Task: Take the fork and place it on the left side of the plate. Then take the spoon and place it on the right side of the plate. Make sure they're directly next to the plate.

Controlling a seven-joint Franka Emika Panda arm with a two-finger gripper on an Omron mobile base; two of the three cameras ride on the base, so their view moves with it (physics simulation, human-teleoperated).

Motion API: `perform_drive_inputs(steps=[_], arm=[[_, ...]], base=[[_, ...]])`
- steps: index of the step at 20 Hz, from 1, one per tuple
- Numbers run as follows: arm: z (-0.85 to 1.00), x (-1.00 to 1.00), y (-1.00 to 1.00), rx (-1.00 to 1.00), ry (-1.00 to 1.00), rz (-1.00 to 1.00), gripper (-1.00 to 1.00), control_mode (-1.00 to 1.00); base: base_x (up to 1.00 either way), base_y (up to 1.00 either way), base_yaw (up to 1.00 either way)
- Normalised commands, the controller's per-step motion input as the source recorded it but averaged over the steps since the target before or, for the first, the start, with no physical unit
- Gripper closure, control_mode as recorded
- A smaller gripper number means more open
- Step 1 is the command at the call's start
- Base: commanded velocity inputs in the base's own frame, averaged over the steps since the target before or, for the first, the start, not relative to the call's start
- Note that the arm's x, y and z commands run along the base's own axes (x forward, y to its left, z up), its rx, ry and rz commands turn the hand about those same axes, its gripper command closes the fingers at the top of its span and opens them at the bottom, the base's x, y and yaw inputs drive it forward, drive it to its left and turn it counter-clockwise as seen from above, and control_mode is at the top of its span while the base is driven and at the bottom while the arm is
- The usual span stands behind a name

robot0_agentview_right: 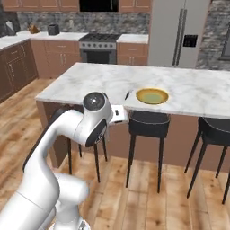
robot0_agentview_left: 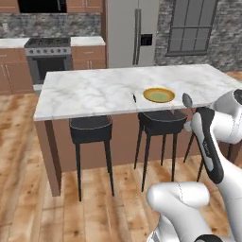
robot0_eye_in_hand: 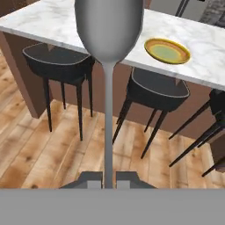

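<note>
My gripper [robot0_eye_in_hand: 108, 181] is shut on the thin handle of the all-grey spoon [robot0_eye_in_hand: 108, 26], whose oval bowl stands up large in front of the hand camera. In the left base view the spoon [robot0_agentview_left: 187, 100] is held off the counter's front edge, to the right of the plate and in front of it. The plate [robot0_agentview_left: 159, 95], yellow-rimmed with a pale green centre, lies near the front edge of the marble island [robot0_agentview_left: 94, 90]. The small dark-handled fork [robot0_agentview_left: 134, 98] lies on the marble close to the plate's left side. The plate [robot0_agentview_right: 152, 95] and fork [robot0_agentview_right: 127, 95] also appear from the right.
Two black bar stools [robot0_agentview_left: 90, 128] [robot0_agentview_left: 162, 120] stand tucked under the island's front, below the plate and fork; a further stool [robot0_agentview_right: 215, 130] is at the right. Stove [robot0_agentview_left: 47, 54] and fridge [robot0_agentview_left: 130, 30] stand along the far wall. Wooden floor lies under my arm.
</note>
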Motion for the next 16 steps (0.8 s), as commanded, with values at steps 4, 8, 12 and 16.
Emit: perform_drive_inputs(steps=[4, 8, 12, 16], arm=[[0.0, 0.0, 0.0, 0.0, 0.0, 0.0, 1.0, 1.0], [0.0, 0.0, 0.0, 0.0, 0.0, 0.0, 1.0, 1.0], [0.0, 0.0, 0.0, 0.0, 0.0, 0.0, 1.0, 1.0], [0.0, 0.0, 0.0, 0.0, 0.0, 0.0, 1.0, 1.0]], base=[[0.87, -1.0, 0.0], [0.97, -0.98, 0.0], [0.92, -0.82, 0.0], [0.82, -0.38, 0.0]])
